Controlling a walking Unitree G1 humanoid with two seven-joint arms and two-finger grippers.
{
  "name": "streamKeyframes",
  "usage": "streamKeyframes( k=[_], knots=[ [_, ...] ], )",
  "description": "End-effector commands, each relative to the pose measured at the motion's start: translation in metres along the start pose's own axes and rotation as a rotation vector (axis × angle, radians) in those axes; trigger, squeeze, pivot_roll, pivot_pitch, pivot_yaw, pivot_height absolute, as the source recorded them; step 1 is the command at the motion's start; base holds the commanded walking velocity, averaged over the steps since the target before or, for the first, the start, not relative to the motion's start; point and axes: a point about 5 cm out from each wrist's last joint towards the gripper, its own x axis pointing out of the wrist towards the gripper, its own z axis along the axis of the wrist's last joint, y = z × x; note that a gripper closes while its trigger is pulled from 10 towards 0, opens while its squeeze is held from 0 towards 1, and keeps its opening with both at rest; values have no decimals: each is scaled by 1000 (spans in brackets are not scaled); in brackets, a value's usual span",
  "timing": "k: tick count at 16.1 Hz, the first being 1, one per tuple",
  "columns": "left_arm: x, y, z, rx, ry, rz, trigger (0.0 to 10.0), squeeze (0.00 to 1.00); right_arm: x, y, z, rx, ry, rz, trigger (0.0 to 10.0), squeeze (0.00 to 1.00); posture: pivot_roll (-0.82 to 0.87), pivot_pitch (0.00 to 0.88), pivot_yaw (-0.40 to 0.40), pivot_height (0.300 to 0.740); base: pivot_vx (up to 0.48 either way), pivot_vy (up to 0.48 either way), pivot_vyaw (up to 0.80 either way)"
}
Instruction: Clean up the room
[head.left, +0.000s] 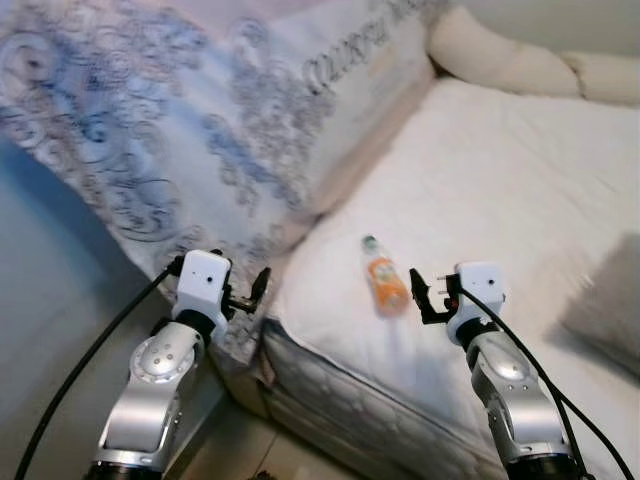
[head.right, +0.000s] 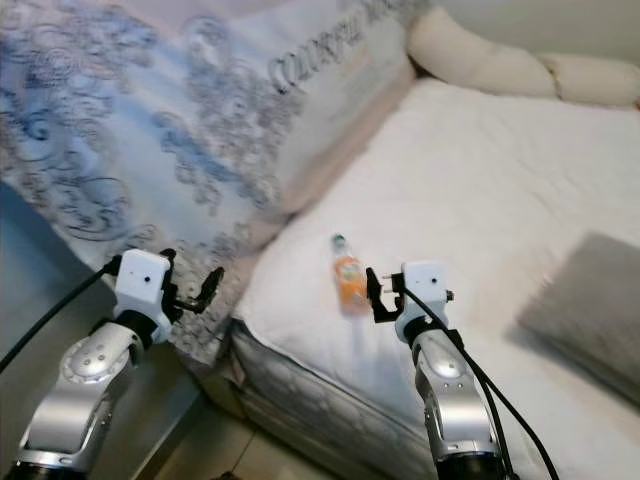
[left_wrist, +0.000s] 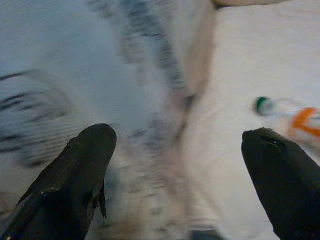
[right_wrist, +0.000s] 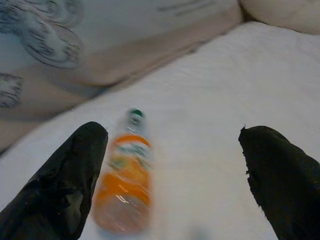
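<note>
Here, going from left to right, a big patterned quilt (head.left: 170, 130) in blue and grey swirls hangs over the left side of the bed and spills down toward the floor. The left gripper (head.left: 258, 287) is held up in front of the quilt's lower edge, just off the corner of the mattress (head.left: 330, 385). In the left wrist view its 2 black fingers (left_wrist: 75, 175) stand wide apart with nothing between them, and beyond them lie the blurred quilt and the white sheet.

Next comes the bed itself, covered by a white sheet (head.left: 500, 190). On the sheet, near the front-left corner and just beside the quilt's edge, lies 1 bottle (head.left: 383, 277) on its side. It has an orange label, an orange drink inside and a green cap, and the cap end points away from the robot.

Just to the right of the bottle is the right gripper (head.left: 418, 297), held well above the sheet without touching the bottle. In the right wrist view its 2 fingers (right_wrist: 60, 185) are spread wide and hold nothing, and the bottle (right_wrist: 125, 175) lies ahead, close to one of the fingers.

Farther right, a grey pillow (head.left: 610, 300) rests on the sheet at the edge of the picture. At the far end of the bed, cream cushions (head.left: 500, 55) line the wall.
</note>
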Motion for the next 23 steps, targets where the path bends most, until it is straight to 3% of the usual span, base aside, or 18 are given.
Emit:
streamKeyframes(
  k=[1, 8, 9, 12, 14, 16, 18, 20, 23],
  knots=[
    [0, 7, 2, 14, -3, 22, 10000, 0, 3, 10, 3, 4, -10, 33, 10000, 0, 73, 0, 49, 740, 292, 0, 0],
    [1, 5, 4, 2, -16, 20, 10000, 0, 5, 9, 9, -18, -1, 57, 10000, 0, 77, 0, 45, 740, 243, 0, 0],
    [0, -4, 6, -44, 9, -48, 10000, 0, 4, 6, 12, -47, 13, 75, 10000, 0, 75, 0, 46, 740, 0, 0, 0],
    [2, -16, 8, -22, 38, -119, 10000, 0, 10, -3, 16, -10, 38, 5, 10000, 0, 62, 0, 56, 740, 0, 0, 0],
    [6, -20, 11, -21, 47, -153, 10000, 0, 21, -2, 18, -40, 72, 7, 10000, 0, 52, 0, 72, 740, 0, 0, 0],
    [7, -24, 15, -5, 57, -219, 10000, 0, 35, 2, 16, -93, 179, 59, 10000, 0, 48, 0, 78, 740, 0, 0, 0],
    [9, -26, 15, 1, 76, -258, 10000, 0, 48, 2, 14, -60, 267, 69, 10000, 0, 56, 0, 74, 740, 0, 0, 0],
    [9, -36, 19, 60, 91, -409, 10000, 0, 68, 7, 20, -84, 365, 138, 10000, 0, 63, 0, 70, 740, 0, 0, 0],
    [17, -38, 30, 30, 64, -472, 10000, 0, 86, 9, 32, -125, 431, 119, 10000, 0, 66, 0, 72, 740, 0, 0, 0]
  ],
)
